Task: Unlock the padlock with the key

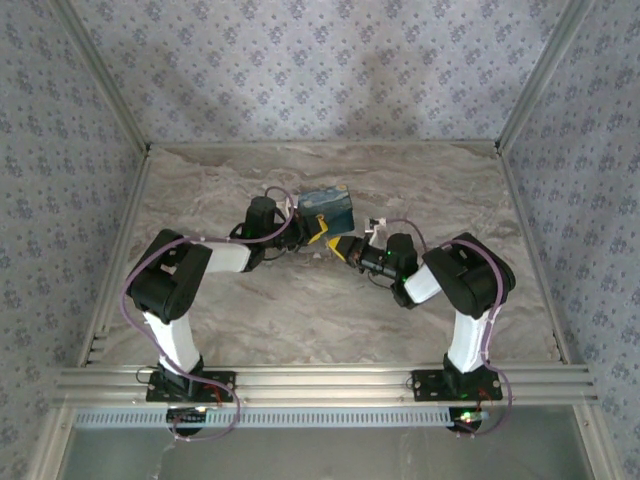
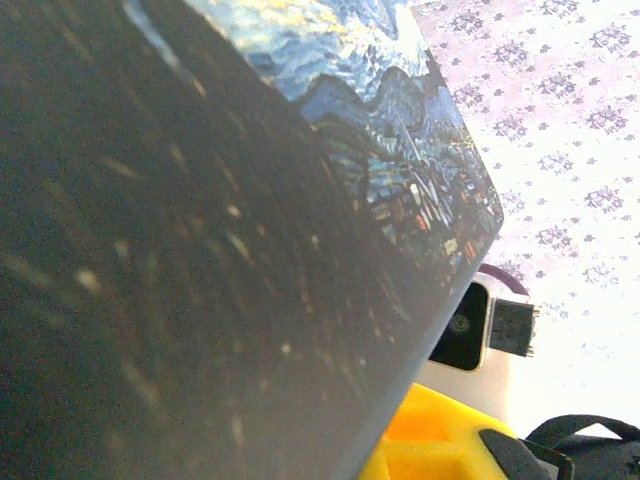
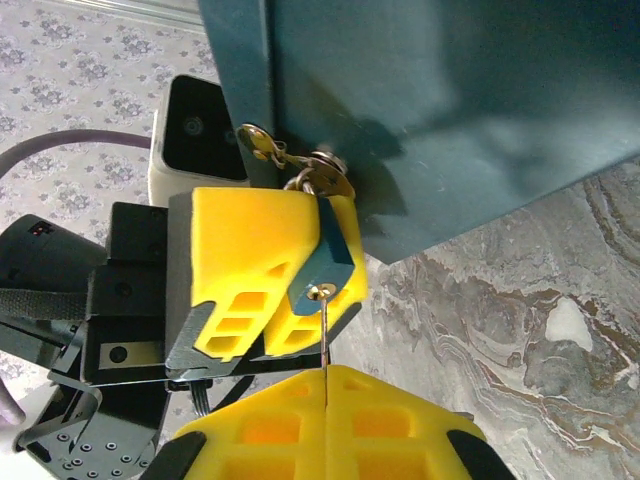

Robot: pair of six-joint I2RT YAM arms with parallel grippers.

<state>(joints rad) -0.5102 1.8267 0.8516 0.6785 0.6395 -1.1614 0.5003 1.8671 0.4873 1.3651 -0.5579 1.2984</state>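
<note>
Both arms meet over the middle of the marble-patterned table [image 1: 200, 190], right against the front of a dark blue box [image 3: 450, 110]. The padlock [image 3: 328, 262] hangs from the brass latch [image 3: 262, 145] on the box's front face, its keyhole end pointing down and away from the box. The left gripper [image 1: 318, 233] has its yellow fingers [image 3: 250, 270] pressed in on either side of the padlock's body, holding it. From below, the right gripper [image 3: 325, 405] is closed tight on the key [image 3: 324, 335], which I see edge-on as a thin line. Its tip sits in the keyhole. Seen from the left wrist, the box's side looms dark and very near, with a painted swirl pattern on its top.
</note>
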